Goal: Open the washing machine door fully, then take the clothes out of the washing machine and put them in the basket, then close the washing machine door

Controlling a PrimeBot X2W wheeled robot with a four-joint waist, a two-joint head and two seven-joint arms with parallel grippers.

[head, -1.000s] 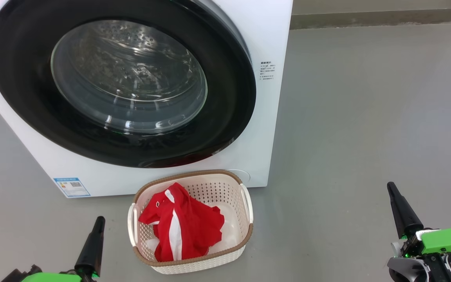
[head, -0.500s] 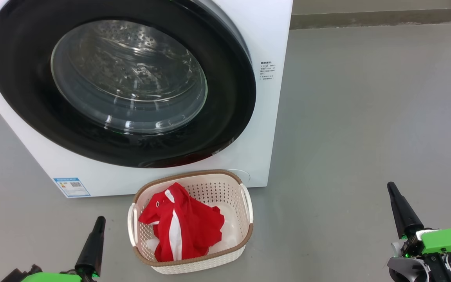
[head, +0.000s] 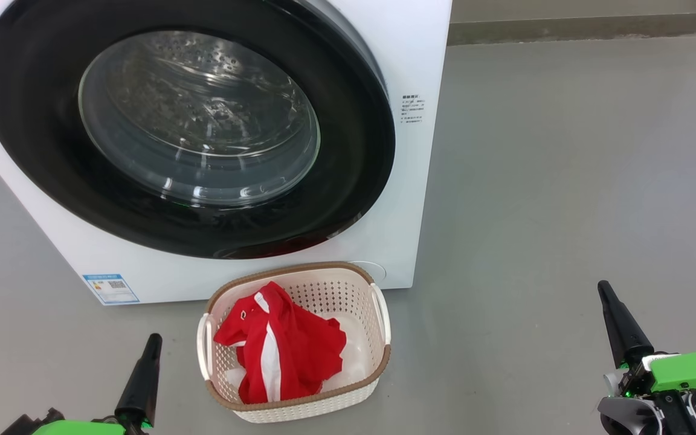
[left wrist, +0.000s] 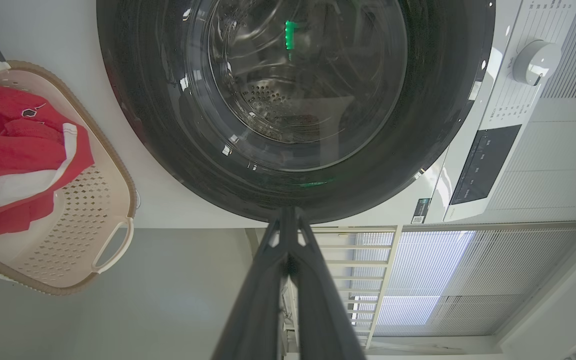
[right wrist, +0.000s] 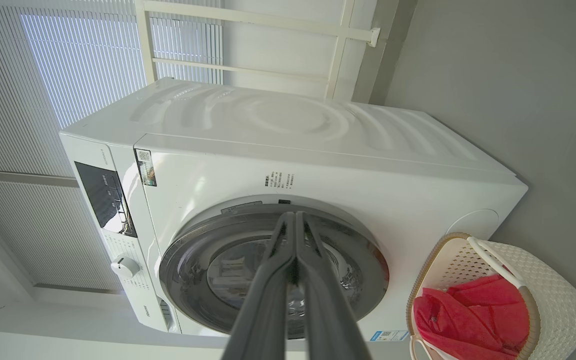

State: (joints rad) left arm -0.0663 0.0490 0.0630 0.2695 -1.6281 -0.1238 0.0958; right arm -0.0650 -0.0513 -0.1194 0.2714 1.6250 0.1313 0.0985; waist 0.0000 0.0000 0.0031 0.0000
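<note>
The washing machine (head: 411, 181) is a white box with its round black-rimmed door (head: 348, 181) shut flush against the front; the steel drum shows through the glass. In front of it on the floor stands the cream basket (head: 348, 284) with the red, white-striped clothes (head: 287, 350) lying inside. My left gripper (head: 154, 339) is low at the basket's left, shut and empty. My right gripper (head: 602, 287) is far right of the basket, shut and empty. The left wrist view shows the door (left wrist: 158, 125), basket (left wrist: 113, 165) and clothes (left wrist: 13, 150); the right wrist view shows the machine (right wrist: 318, 135), door (right wrist: 188, 250) and basket (right wrist: 558, 300).
Grey floor (head: 565, 181) spreads to the right of the machine up to a wall skirting (head: 589, 27). A control panel with a dial (left wrist: 535, 61) sits on the machine's top front. Blinds and a white frame stand behind the machine.
</note>
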